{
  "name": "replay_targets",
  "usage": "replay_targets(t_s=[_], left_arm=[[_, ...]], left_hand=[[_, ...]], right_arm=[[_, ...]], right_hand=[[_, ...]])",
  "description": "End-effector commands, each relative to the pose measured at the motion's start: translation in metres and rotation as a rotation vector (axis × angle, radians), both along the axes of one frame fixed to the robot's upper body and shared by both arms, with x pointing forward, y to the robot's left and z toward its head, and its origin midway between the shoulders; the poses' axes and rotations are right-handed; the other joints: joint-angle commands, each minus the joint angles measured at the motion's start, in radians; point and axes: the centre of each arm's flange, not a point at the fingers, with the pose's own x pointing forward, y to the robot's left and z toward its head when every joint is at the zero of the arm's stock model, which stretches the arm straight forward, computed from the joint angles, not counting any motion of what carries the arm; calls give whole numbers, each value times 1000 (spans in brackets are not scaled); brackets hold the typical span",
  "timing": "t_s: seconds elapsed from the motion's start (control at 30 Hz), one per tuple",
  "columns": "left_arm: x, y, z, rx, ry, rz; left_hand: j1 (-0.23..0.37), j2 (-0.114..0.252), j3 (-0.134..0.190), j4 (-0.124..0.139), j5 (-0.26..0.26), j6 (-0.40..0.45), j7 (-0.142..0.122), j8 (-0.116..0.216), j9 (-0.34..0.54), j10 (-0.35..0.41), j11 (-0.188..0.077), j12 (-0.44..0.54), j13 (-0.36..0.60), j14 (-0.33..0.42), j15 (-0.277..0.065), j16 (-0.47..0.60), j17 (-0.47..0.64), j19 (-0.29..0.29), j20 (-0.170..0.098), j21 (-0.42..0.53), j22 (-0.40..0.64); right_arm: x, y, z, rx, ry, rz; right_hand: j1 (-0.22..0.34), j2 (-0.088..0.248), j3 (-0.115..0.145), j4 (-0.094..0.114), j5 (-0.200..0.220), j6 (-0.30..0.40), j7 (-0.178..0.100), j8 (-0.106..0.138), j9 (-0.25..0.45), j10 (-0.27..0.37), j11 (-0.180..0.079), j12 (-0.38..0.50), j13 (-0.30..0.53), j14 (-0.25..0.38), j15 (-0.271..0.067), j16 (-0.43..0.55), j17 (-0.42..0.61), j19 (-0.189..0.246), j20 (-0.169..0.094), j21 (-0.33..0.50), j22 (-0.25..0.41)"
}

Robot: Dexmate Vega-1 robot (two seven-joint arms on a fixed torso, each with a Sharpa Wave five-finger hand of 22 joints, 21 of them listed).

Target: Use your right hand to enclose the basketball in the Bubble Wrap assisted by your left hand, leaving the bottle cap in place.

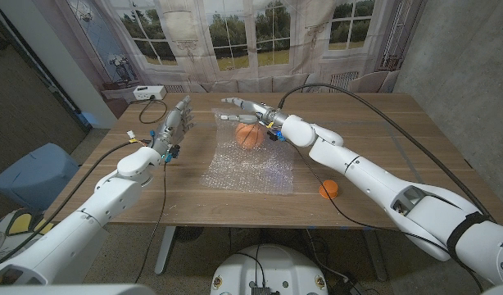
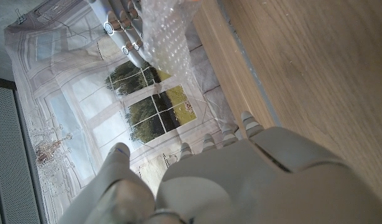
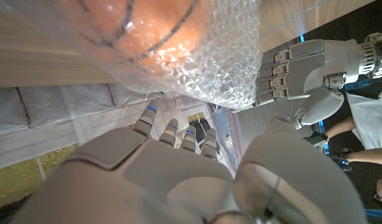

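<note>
Wooden table [image 1: 382,139]: bears all items. Bubble Wrap [image 1: 247,164]: sheet lies at the table's centre, far edge lifted and draped over the ball. Right hand [image 1: 250,111]: reaches over the far edge of the sheet above the ball, fingers extended; whether it pinches the wrap cannot be told. Left hand [image 1: 176,123]: stands released, fingers apart and upright, just left of the sheet, holding nothing. Basketball [image 1: 248,135]: small, orange, sits on the far part of the sheet, under the wrap. Bottle cap [image 1: 328,189]: orange, on bare wood near the sheet's right front corner.
</note>
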Motion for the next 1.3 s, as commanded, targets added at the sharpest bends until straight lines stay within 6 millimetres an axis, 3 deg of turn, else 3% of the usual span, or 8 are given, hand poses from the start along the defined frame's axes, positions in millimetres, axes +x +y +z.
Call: replay_targets(t_s=[0.03, 0.43, 0.83, 0.87, 1.0, 1.1, 1.13, 1.3], left_arm=[[2, 2, 1, -2, -5, -2], [3, 6, 0, -6, -2, -1], [5, 7, 1, -5, 5, 1], [5, 7, 1, -4, 6, 1], [7, 7, 2, -1, 9, -3], [9, 6, 3, 0, 9, -4], [9, 6, 3, 0, 9, -4], [10, 5, 5, 5, 9, -7]], left_hand=[[-7, 4, -3, -1, 3, -105, -6, 3, 2, -44, 1, 4, 0, -3, 5, 4, 4, 4, 7, -2, 3], [-7, 3, -5, 0, 5, -105, -6, 4, 2, -45, 2, 4, 0, -3, 5, 4, 4, 4, 7, -3, 3], [-7, 3, -8, 1, 6, -103, -6, 5, 2, -43, 2, 5, 0, -3, 5, 4, 4, 3, 7, -3, 3], [-7, 2, -9, 1, 6, -103, -6, 5, 2, -43, 2, 6, 0, -3, 5, 4, 4, 3, 7, -3, 3], [-7, 2, -10, 1, 7, -102, -5, 6, 2, -44, 2, 6, 0, -3, 5, 4, 4, 3, 7, -3, 3], [-7, 2, -11, 2, 7, -103, -5, 6, 2, -44, 1, 5, 0, -4, 5, 3, 4, 4, 7, -3, 3], [-7, 2, -11, 2, 7, -102, -5, 6, 2, -44, 1, 5, 0, -4, 5, 3, 4, 3, 7, -3, 3], [-7, 2, -12, 2, 8, -102, -5, 6, 2, -45, 2, 5, 0, -4, 5, 3, 4, 3, 7, -4, 3]], right_arm=[[-6, 3, 5, -211, -50, -143], [3, 14, 6, -367, -76, -269], [26, 24, -2, -539, 1, -394], [27, 25, -2, -548, 3, -402], [29, 25, -2, -572, -5, -431], [30, 24, -3, -588, -9, -455], [30, 24, -3, -591, -10, -462], [32, 17, -4, -594, 5, -506]], right_hand=[[15, -7, -6, -4, 12, -45, -18, -1, 0, -53, 0, -1, 3, -26, 4, 2, -3, -9, 3, -13, 4], [66, -14, -5, -34, 29, -102, -41, 3, 0, -86, 13, 10, 3, -5, 7, 21, -16, 18, 1, -20, 6], [142, -19, -11, -74, 64, -179, -54, 6, 2, -119, 37, 18, 2, 39, 6, 34, -43, 159, -5, 3, 8], [167, -21, -15, -87, 77, -189, -54, 13, 3, -124, 35, 22, 2, 47, -1, 36, -51, 222, -6, 16, 8], [182, -23, -22, -93, 88, -200, -54, 14, 4, -124, 29, 26, 1, 72, -16, 43, -56, 290, -11, 31, 8], [233, -17, -27, -114, 110, -197, -55, 21, 4, -105, 8, 35, 1, 114, -43, 53, -64, 434, -18, 63, 5], [260, -10, -29, -124, 121, -195, -55, 23, 5, -98, -2, 37, 0, 129, -56, 56, -65, 514, -30, 81, 4], [328, 18, -21, -147, 134, -184, -55, 26, 6, -67, -38, 45, 0, 190, -104, 74, -63, 627, -94, 102, 5]])
